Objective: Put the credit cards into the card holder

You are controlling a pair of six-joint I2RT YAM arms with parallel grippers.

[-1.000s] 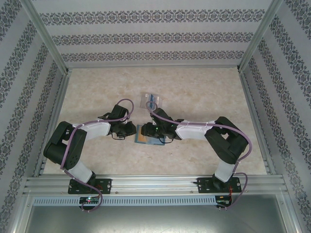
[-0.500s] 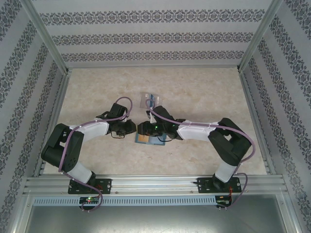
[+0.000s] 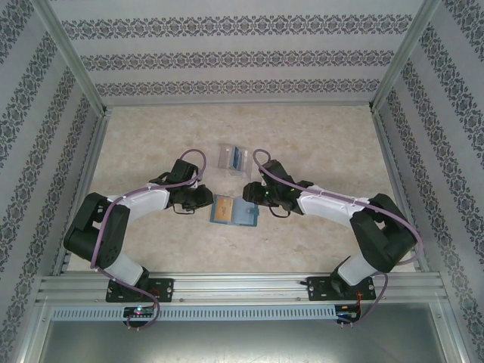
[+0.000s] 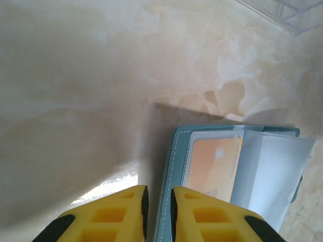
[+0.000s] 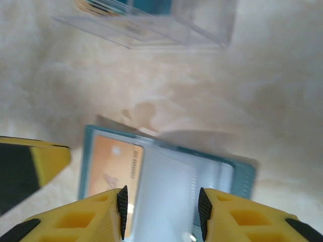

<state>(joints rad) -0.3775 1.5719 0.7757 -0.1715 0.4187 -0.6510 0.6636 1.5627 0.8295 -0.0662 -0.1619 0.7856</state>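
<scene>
Two arms reach inward from the near edge; the left arm [image 3: 144, 201] and the right arm [image 3: 327, 204] each bend an elbow outward, wrists low over the tabletop [image 3: 325, 144], facing each other across one open blue-grey wallet [image 3: 246, 216]; the left claw [image 3: 206, 198] points at the wallet's left edge, its fingers only a narrow slit apart with that edge right at the slit, and I cannot tell whether it pinches it; the right claw [image 3: 252, 192] sits at the wallet's far right corner, released, fingers spread with nothing between them; one orange credit card [image 3: 221, 209] lies in the wallet's left half and blue and orange-tan credit cards rest in the one clear card holder [image 3: 224, 156]; the holder stands just beyond the wallet, apart from both claws.
</scene>
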